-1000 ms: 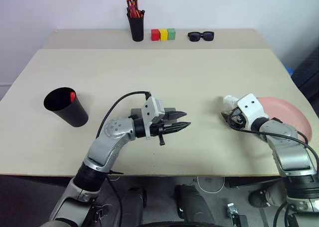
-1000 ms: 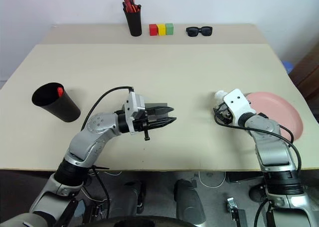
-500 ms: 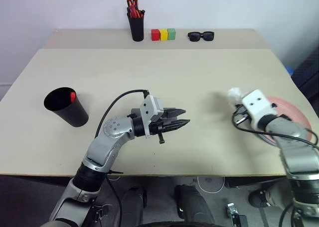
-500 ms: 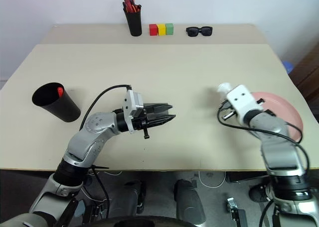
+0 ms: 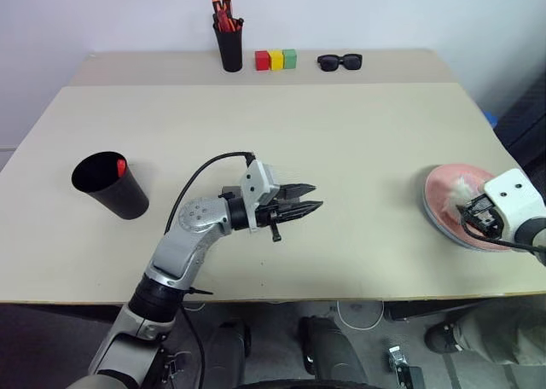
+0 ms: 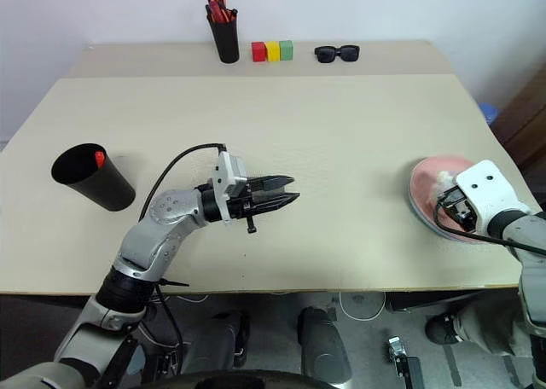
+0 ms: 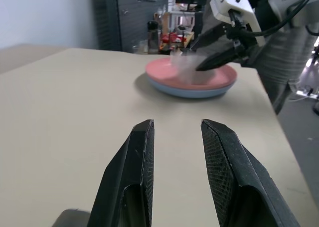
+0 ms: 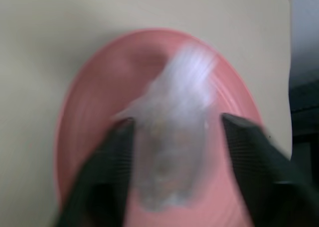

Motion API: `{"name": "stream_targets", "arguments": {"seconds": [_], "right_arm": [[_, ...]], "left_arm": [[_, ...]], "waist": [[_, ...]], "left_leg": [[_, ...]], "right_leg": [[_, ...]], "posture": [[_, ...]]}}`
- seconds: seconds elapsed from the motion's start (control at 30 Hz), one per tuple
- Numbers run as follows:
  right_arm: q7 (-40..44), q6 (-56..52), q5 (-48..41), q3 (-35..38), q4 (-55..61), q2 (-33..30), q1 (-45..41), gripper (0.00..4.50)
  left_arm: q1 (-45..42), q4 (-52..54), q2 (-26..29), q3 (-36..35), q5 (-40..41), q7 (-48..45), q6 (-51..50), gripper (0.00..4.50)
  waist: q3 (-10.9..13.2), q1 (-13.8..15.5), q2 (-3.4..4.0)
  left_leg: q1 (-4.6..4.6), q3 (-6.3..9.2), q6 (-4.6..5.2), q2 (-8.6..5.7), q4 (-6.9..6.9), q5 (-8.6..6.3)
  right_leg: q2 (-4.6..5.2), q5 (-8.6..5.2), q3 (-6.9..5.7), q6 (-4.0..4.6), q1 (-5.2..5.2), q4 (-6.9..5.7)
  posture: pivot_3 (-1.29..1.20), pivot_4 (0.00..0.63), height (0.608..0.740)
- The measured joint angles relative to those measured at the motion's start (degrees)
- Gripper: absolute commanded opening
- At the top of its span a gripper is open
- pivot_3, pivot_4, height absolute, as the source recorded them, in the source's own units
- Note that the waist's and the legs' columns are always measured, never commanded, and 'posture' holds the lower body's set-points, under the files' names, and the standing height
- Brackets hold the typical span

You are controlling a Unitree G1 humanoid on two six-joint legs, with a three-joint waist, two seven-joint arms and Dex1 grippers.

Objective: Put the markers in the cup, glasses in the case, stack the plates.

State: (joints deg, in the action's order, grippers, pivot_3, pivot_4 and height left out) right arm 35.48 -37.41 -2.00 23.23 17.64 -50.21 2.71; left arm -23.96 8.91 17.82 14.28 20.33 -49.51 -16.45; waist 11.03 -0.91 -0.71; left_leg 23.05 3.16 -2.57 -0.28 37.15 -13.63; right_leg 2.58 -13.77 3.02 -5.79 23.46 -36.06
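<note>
**Right tool over stacked plates, left tool idle mid-surface**

- Right tool (image 8: 177,121): fingers about half open, hanging just above the pink plate (image 5: 444,193).
- Blurred whitish crumpled wad (image 8: 172,152) sitting in the gap between those fingers, over the plate's middle. Contact with either finger: cannot tell.
- Pink plate directly under the right tool, stacked on the light blue plate (image 7: 192,92). Only the blue rim peeking out below.
- Stack near the surface (image 5: 341,133) edge on the robot's right.
- Left tool (image 5: 309,208): fingers partly apart, clear gap between them, nothing gripped. Held level above the middle of the surface, tips aimed at the right tool.
- Plate stack straight ahead of the left tool's fingertips, well apart from them.
- Black cup (image 5: 109,184) behind the left tool, out past the arm's elbow, well apart. Standing upright on the surface, mouth up.
- Red marker (image 5: 122,165) inside the cup, only the tip visible at the rim.
- Far from both tools, along the back edge: pen pot (image 5: 230,48), coloured blocks (image 5: 275,60), black sunglasses (image 5: 339,62).
</note>
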Motion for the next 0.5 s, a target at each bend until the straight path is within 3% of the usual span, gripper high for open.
{"name": "stream_targets", "arguments": {"seconds": [0.03, 0.23, 0.5], "right_arm": [[0.38, 0.16, -0.22, -0.31, 0.02, -0.11, -0.49, 4.45], [3.38, 5.25, -1.80, -1.99, -0.06, -0.56, -2.39, 4.45], [9.33, 7.78, -14.06, -4.72, 1.10, 4.75, -11.42, 4.45]], "left_arm": [[0.08, 0.01, 0.49, -0.41, -0.19, 0.16, 0.00, 1.48], [2.54, 0.23, 3.51, -4.77, -1.02, 2.99, 0.00, 1.48], [11.98, 4.83, 8.13, -16.24, -1.09, 11.29, -0.52, 1.48]], "waist": [[0.00, 0.00, 0.00], [0.00, -0.03, -0.01], [0.04, -0.02, -0.07]], "left_leg": [[0.00, 0.00, 0.00, 0.00, 0.00, 0.00], [0.00, 0.01, 0.00, 0.00, -0.01, 0.00], [0.00, 0.08, 0.01, 0.09, -0.06, -0.01]], "right_leg": [[0.00, 0.00, 0.00, 0.00, 0.00, 0.00], [0.01, 0.00, 0.00, 0.00, 0.00, 0.00], [-0.02, 0.06, -0.05, 0.08, 0.01, 0.00]], "posture": [[0.00, 0.150, 0.740], [0.00, 0.150, 0.740], [0.00, 0.150, 0.740]]}}
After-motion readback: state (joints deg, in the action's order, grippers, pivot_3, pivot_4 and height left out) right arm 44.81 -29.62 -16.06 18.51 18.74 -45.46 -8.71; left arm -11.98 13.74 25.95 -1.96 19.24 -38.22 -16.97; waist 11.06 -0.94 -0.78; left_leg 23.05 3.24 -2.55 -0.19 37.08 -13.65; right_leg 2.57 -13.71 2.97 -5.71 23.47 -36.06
